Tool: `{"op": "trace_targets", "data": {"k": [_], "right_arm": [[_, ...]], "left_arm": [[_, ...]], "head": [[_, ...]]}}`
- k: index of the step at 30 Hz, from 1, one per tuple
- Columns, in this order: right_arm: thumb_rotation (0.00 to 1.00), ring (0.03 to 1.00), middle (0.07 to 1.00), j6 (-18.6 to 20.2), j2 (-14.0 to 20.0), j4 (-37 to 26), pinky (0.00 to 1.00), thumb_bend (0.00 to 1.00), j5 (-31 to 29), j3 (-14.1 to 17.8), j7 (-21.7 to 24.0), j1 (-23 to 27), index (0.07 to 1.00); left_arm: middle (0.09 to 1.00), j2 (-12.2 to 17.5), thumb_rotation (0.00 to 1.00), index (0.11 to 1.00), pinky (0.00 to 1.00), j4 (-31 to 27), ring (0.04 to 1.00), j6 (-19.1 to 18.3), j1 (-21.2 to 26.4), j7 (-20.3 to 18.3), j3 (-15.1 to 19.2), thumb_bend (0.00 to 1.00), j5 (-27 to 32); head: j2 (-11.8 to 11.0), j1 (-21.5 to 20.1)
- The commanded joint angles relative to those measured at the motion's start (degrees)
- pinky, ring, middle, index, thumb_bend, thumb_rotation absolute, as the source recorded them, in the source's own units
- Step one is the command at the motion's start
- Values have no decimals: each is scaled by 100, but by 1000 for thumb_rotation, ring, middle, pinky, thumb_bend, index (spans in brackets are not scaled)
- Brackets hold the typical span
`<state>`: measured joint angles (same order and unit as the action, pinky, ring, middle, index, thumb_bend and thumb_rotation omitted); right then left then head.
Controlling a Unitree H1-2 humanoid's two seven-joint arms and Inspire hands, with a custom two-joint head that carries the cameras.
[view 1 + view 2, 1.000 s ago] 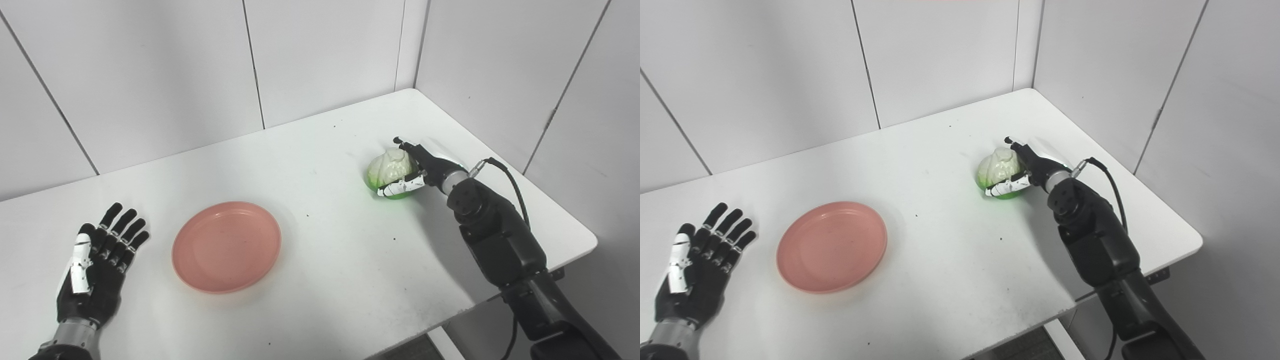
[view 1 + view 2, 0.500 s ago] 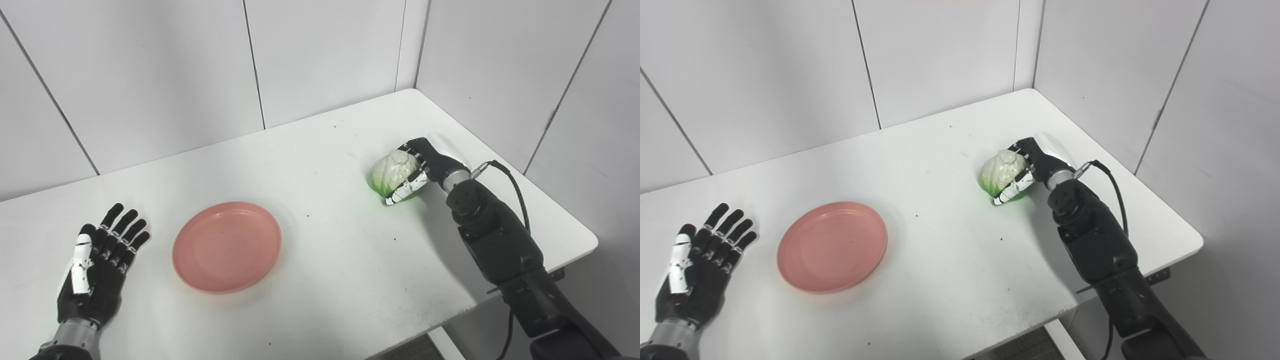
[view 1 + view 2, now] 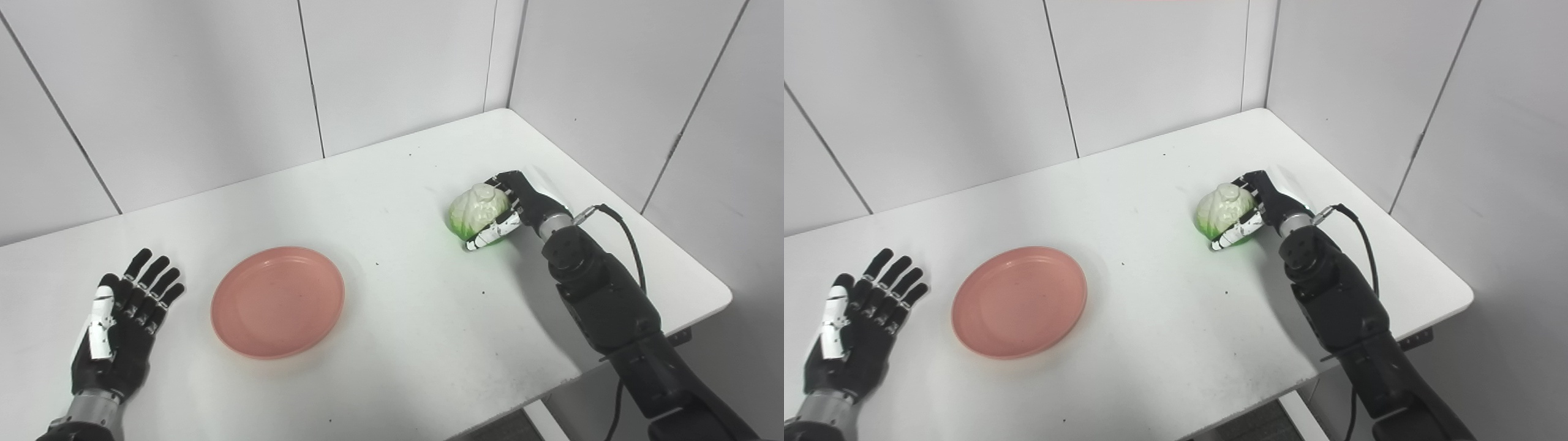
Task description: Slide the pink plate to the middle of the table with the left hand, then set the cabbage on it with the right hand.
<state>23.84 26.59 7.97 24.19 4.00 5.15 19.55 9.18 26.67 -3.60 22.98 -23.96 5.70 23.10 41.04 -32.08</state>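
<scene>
Round pink plate lies flat and empty left of centre; pale green cabbage sits far right.

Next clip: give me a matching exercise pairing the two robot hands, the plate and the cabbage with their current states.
Things:
1. left robot hand
2. right robot hand
3. pink plate
4. cabbage

States:
A. held by fingers at the table's right side
B. bare, nothing on it
C. open, flat near the left edge
D. shut around a vegetable

Pairs: 1-C, 2-D, 3-B, 4-A
</scene>
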Motion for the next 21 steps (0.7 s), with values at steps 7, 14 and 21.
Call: {"op": "trace_targets", "data": {"k": [7,14,21], "right_arm": [[0,443,467,48,116,-572,416,527,-293,62,45,51,513],[0,444,474,224,123,-1427,400,529,-326,-17,253,107,500],[0,435,461,240,9,-1928,373,524,-444,-275,565,421,520]], "left_arm": [[915,-84,1000,906,902,71,900,-334,-225,122,-149,493,-122],[911,-224,1000,904,899,-202,897,-407,-318,393,-289,496,-306],[901,-499,1000,894,889,-617,888,-572,-459,829,-452,482,-577]], "head": [[-10,150],[-27,491],[-50,1074]]}}
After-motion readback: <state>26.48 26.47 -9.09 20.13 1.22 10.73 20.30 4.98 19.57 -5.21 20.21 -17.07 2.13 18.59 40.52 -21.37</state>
